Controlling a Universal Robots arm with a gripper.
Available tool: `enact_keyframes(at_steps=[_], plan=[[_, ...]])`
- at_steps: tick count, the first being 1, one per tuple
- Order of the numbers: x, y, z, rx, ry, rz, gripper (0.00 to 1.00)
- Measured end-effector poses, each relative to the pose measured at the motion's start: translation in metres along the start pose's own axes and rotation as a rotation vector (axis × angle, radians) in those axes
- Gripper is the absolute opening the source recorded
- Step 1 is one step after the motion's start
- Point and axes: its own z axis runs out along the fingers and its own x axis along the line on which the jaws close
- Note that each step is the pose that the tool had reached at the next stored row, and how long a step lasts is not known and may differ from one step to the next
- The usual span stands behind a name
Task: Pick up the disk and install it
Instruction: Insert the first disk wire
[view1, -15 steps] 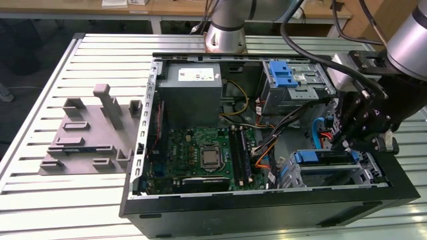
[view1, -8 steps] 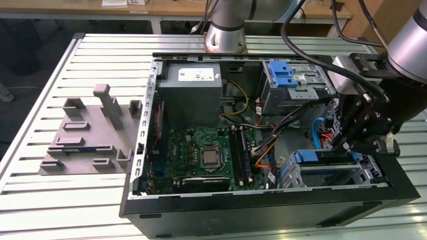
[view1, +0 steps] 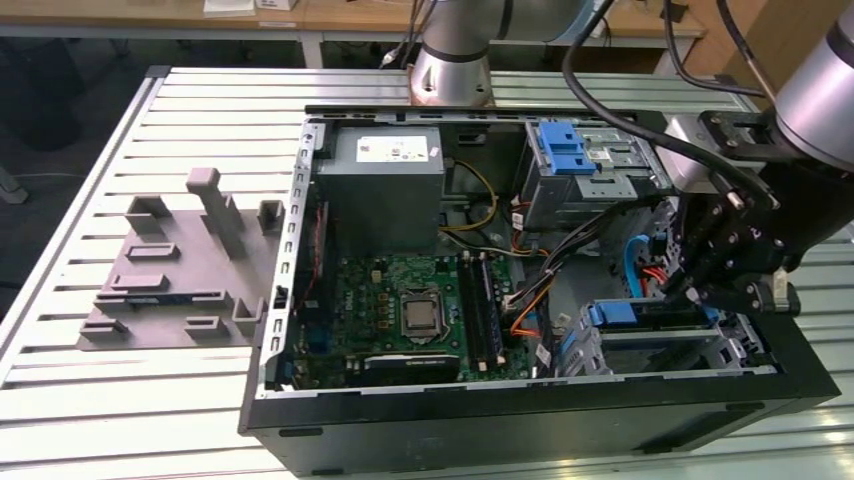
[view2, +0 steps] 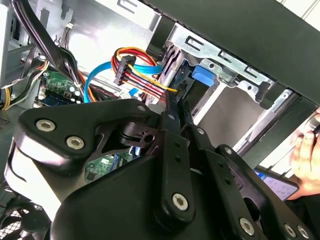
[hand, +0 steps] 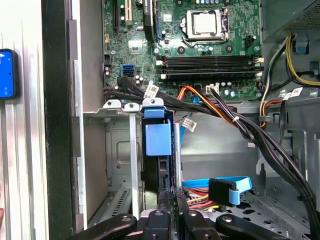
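I can make out no words or numbers here. The white sticker (view1: 398, 150) on top of the grey power supply (view1: 387, 195) carries print too small for me to read, and so do the small white tags (hand: 151, 91) on my cables.

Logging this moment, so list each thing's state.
Disk: standing on edge in the drive cage, blue frame up.
Pincer: closed on the disk's edge.
Computer case: side open, motherboard exposed.
Blue data cable: loose, unplugged at this end.
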Motion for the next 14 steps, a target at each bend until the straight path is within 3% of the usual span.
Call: enact_keyframes(at_steps=[14], plan=[[0.0005, -0.0007, 0.0017, -0.0002, 0.0002, -0.003, 0.16]])
